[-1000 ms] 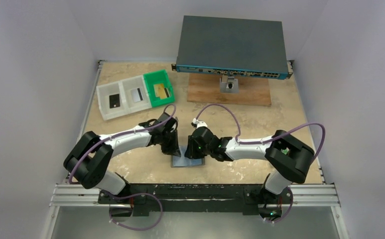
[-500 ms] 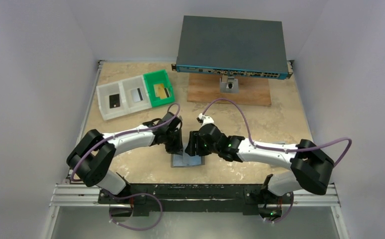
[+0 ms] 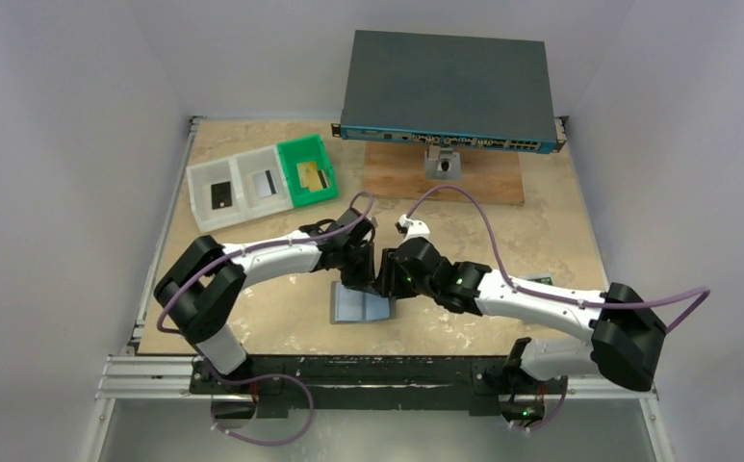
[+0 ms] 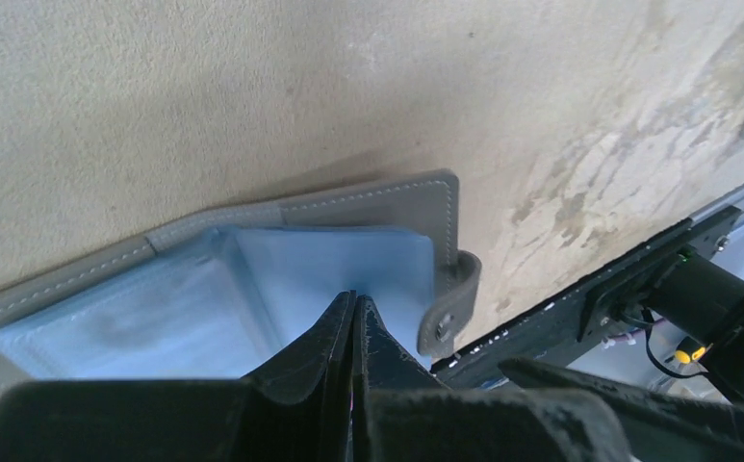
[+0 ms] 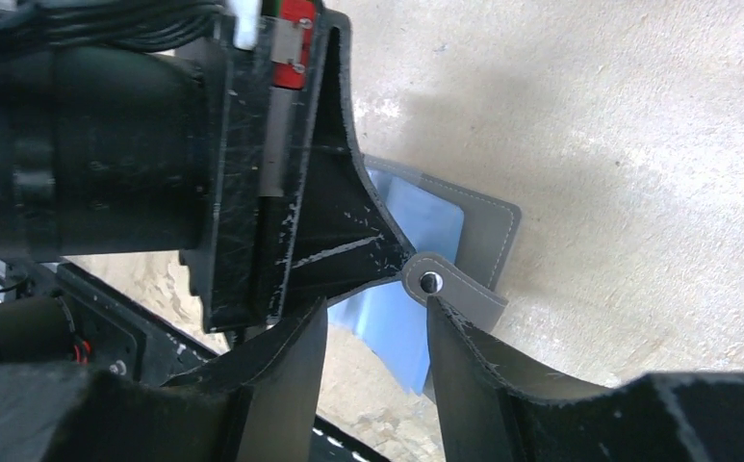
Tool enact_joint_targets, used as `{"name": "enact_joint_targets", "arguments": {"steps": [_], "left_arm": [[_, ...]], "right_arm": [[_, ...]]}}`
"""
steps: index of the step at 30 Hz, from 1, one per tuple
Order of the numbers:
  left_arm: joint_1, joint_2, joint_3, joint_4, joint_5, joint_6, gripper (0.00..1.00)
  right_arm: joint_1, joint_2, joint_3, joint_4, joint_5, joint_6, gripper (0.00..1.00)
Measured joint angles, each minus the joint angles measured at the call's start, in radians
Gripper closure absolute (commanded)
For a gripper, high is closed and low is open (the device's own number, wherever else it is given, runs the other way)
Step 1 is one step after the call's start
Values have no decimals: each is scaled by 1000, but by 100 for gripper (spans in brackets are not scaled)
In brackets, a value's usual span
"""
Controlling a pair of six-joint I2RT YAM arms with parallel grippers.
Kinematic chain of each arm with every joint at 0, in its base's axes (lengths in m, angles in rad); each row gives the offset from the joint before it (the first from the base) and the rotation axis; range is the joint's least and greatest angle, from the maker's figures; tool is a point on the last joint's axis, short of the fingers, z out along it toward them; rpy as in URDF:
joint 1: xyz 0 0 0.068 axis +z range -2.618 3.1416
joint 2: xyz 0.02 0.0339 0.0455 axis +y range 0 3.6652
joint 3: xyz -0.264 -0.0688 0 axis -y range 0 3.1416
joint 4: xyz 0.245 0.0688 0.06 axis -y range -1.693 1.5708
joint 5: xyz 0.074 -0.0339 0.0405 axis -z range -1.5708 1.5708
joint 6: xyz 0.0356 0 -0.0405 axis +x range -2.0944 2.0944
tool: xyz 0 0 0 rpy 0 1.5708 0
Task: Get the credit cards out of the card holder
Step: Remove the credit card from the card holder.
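Observation:
The card holder [image 3: 356,306] lies open on the table near the front edge, bluish clear pockets up [image 4: 252,279]. No card shows in its pockets. Its strap with the light stud [image 5: 432,282] sticks out at the right edge [image 4: 442,327]. My left gripper [image 3: 361,280] is shut, its tips [image 4: 355,298] over the right pocket; I cannot tell if they touch it. My right gripper [image 3: 387,285] is open, and its jaws [image 5: 375,310] stand on either side of the strap beside the left gripper's fingers [image 5: 348,231]. Black [image 3: 221,195], silver [image 3: 266,183] and gold [image 3: 312,175] credit cards lie in the trays.
Two white trays [image 3: 201,178] and a green tray [image 3: 302,152] stand at the back left. A large dark grey box with ports [image 3: 448,89] sits on a wooden board [image 3: 483,183] at the back. The table's front rail [image 4: 579,298] is close to the holder.
Both grippers have moved right and a little back, off most of the holder, which now shows more. The right arm has shifted out to the right.

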Motion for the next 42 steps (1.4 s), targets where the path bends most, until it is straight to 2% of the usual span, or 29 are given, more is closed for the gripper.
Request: {"name": "enact_joint_targets", "arguments": {"steps": [4, 10, 14, 19, 26, 34, 39, 42], "left_arm": [[0, 52, 16, -11, 13, 4, 96], [2, 50, 59, -90, 15, 37, 95], [20, 7, 66, -151, -5, 61, 93], [97, -108, 65, -198, -44, 79, 93], [190, -257, -33, -194, -71, 91, 93], [193, -280, -168, -189, -72, 89, 93], [193, -314, -206, -179, -76, 85, 93], [194, -332, -220, -170, -83, 77, 93]], "right_arm": [[0, 23, 0, 5, -2, 1, 61], [-6, 66, -1, 58, -11, 6, 62], [-8, 95, -2, 101, -32, 13, 62], [-1, 167, 2, 132, -80, 15, 61], [30, 322, 95, 106, -101, 14, 53], [72, 460, 228, 40, -66, 10, 47], [85, 492, 273, -5, -33, 6, 41], [92, 513, 300, -20, -14, -1, 41]]}}
